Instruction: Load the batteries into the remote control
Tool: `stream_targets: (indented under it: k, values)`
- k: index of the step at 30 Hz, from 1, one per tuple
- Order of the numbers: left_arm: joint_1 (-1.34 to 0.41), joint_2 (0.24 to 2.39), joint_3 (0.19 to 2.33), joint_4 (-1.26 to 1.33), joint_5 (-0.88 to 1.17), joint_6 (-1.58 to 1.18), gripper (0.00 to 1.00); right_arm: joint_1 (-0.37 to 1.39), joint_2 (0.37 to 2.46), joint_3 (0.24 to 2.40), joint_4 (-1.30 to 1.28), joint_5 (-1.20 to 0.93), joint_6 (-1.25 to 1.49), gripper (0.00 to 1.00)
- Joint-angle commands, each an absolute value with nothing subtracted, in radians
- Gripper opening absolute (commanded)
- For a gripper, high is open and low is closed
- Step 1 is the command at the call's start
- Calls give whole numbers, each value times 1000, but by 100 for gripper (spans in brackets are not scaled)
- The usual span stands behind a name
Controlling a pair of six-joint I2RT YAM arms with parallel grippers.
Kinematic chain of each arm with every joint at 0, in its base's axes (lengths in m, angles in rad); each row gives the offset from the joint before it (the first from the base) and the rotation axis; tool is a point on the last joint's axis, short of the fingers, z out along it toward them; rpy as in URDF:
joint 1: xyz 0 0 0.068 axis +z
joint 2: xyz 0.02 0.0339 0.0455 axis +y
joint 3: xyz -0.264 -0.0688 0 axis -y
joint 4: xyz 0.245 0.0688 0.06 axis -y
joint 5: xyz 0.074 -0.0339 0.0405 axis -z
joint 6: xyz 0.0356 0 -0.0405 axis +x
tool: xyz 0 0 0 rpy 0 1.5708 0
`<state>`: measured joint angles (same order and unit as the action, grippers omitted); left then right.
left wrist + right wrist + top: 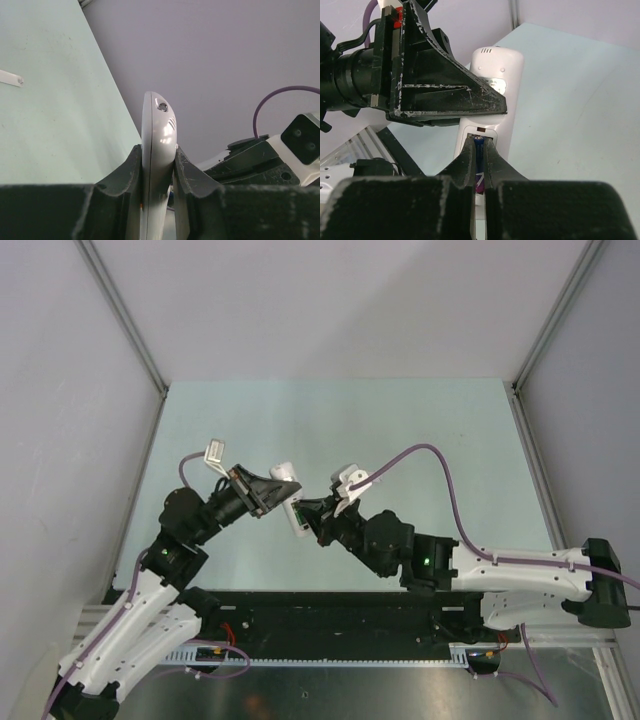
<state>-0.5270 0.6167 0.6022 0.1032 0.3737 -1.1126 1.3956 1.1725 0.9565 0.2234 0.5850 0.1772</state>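
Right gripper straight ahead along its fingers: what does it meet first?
Probably the open compartment of the remote control, reached first by the purple battery in the right gripper; the left gripper holds it. Gap unclear.

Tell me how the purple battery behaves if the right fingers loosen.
The purple battery is a smooth slim cylinder, so it would probably slip and roll. It looks rigid, so pressing it into the remote control should not bend it. Gripped by narrow fingers, it may pivot.
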Motion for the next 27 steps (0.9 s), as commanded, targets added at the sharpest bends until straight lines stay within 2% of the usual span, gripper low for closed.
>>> stream_targets:
  k: [1, 27]
  values:
    - [-526, 571, 660, 327, 387, -1164, 0, 1381, 1226, 950, 35, 546, 221, 0]
    - [-528, 523, 661, 408, 379, -1173, 0, 1339, 1270, 950, -74, 555, 310, 0]
